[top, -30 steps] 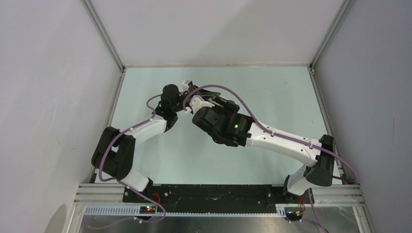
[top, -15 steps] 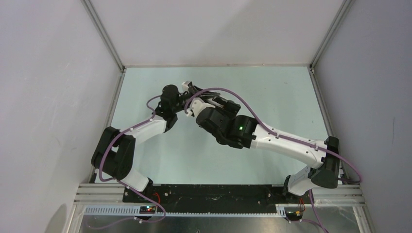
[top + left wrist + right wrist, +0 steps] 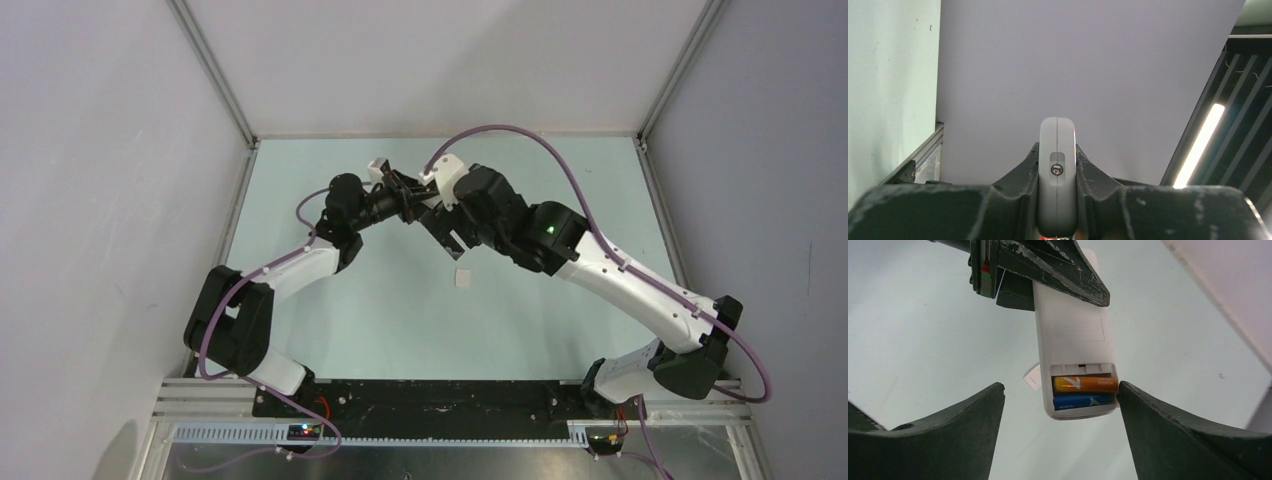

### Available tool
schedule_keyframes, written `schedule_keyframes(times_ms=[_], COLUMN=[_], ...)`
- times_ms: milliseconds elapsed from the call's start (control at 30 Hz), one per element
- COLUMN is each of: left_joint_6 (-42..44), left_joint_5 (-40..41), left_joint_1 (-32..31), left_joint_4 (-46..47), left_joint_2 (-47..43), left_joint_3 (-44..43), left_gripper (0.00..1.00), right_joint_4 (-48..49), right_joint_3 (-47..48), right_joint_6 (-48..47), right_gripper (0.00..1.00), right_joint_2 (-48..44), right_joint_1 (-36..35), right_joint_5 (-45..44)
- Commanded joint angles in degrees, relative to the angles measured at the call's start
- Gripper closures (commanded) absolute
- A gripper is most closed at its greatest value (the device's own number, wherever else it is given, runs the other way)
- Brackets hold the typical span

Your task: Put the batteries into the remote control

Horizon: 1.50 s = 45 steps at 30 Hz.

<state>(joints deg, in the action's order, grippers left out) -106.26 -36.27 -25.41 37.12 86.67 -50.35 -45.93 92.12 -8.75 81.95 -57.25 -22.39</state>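
Observation:
My left gripper (image 3: 1057, 150) is shut on the white remote control (image 3: 1057, 172), seen edge-on between its fingers. In the right wrist view the remote (image 3: 1072, 332) hangs above the table with its plain back showing and its battery compartment open. The batteries lie side by side in the compartment, the orange battery (image 3: 1086, 384) above the blue battery (image 3: 1083, 401). My right gripper (image 3: 1059, 386) stands open in front of that end, holding nothing, and one fingertip (image 3: 1126, 390) is close beside the compartment's edge. From above, the left gripper (image 3: 407, 194) and right gripper (image 3: 447, 228) meet at mid-table.
A small white flat piece (image 3: 463, 277) lies on the pale green table (image 3: 560, 190), just below the grippers; it also shows under the remote as a white piece (image 3: 1032, 377). Grey walls and aluminium rails (image 3: 212, 75) enclose the table.
The right arm has turned its gripper, and its jaws have opened wider. The white piece on the table has come into view. The left gripper keeps hold of the remote.

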Motion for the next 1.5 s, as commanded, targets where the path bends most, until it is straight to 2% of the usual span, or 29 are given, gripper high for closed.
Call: schedule_keyframes(times_ms=[0,100,300,533,700,900,1000,1133,1300,1467], left_joint_6=[-0.8,0.1,1.4,1.8,2.1,3.3,3.8,4.6,5.5,6.8], left_joint_5=[-1.2,-1.3,-1.6,-1.7,-1.8,-2.2,-2.5,-2.8,-3.2,-4.0], left_joint_1=[0.2,0.0,-0.6,-0.6,-0.6,-0.6,-0.6,-0.6,-0.7,-0.6], left_joint_4=[9.0,8.7,8.4,8.2,8.2,8.2,8.2,8.2,8.2,8.2], left_joint_2=[-5.0,-5.0,-4.9,-4.9,-4.6,-4.4,-3.9,-3.6,-3.2,-2.6], left_joint_3=[-2.2,-2.5,-2.7,-2.8,-2.9,-2.8,-2.7,-2.7,-2.9,-3.6], left_gripper=[1.0,1.0,1.0,1.0,1.0,1.0,1.0,1.0,1.0,1.0], right_joint_4=[-4.3,-4.1,-4.2,-4.6,-4.6,-7.2,-7.9,-7.4,-5.6,-0.2], right_joint_3=[0.3,0.1,0.2,0.5,0.3,3.6,4.5,4.9,3.1,-3.2], right_joint_6=[6.6,8.4,11.8,14.4,16.0,19.3,21.2,24.5,30.5,38.8], right_gripper=[0.13,0.13,0.15,0.28,0.23,0.21,0.19,0.16,0.14,0.14], right_joint_2=[-0.6,-0.9,-0.8,0.0,-0.6,-0.2,-0.6,-2.2,-4.1,-8.5], right_joint_1=[3.5,6.3,9.5,11.1,11.9,14.6,15.8,18.6,24.4,30.0], right_joint_5=[13.1,17.8,20.0,21.2,20.6,17.1,18.1,21.4,29.9,38.7])
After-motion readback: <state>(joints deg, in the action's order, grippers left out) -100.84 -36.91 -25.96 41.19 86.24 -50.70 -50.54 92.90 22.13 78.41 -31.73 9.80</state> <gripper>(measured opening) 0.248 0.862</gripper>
